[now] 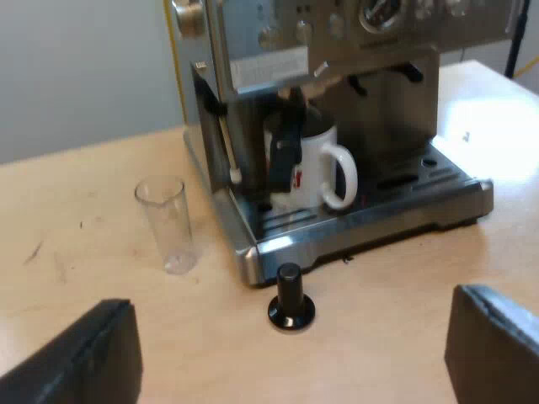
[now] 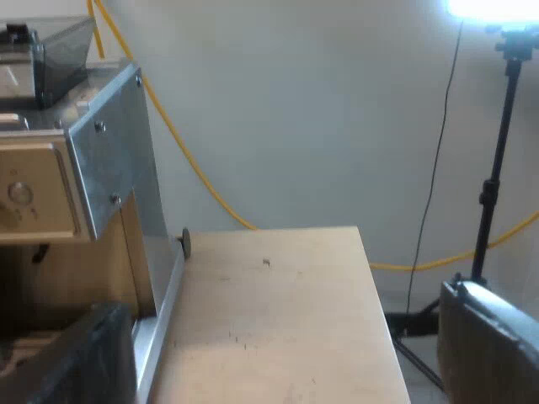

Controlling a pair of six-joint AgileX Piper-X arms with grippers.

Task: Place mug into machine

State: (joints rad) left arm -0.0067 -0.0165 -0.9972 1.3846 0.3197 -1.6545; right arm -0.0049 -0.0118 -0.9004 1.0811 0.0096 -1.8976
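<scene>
The pale tabletop [image 1: 76, 244] is being overlooked by both grippers. The machine [image 1: 337, 76] is being faced by the left gripper [image 1: 286, 353], whose fingers [image 1: 76, 358] are being held wide apart with nothing between them. The right gripper [image 2: 278, 353] is being held beside the machine's side panel, below the hopper [image 2: 59, 46]. Its fingers [image 2: 493, 345] are likewise being held well apart, and nothing is being gripped.

A light stand [image 2: 497, 168] and a yellow cable [image 2: 194, 168] are being shown beyond the right fingers, past the tabletop's edge.

The mug [image 1: 313, 164] is being carried upright by the drip tray [image 1: 404, 202], well ahead of the left fingers. It is being partly hidden by a dark part hanging before it.

The glass [image 1: 168, 223] is being borne upright by the tabletop, just beside the machine's base and ahead of the left fingers. The tamper [image 1: 291, 299] is being borne nearest those fingers, knob up, just before the tray's edge and touched by neither finger.
</scene>
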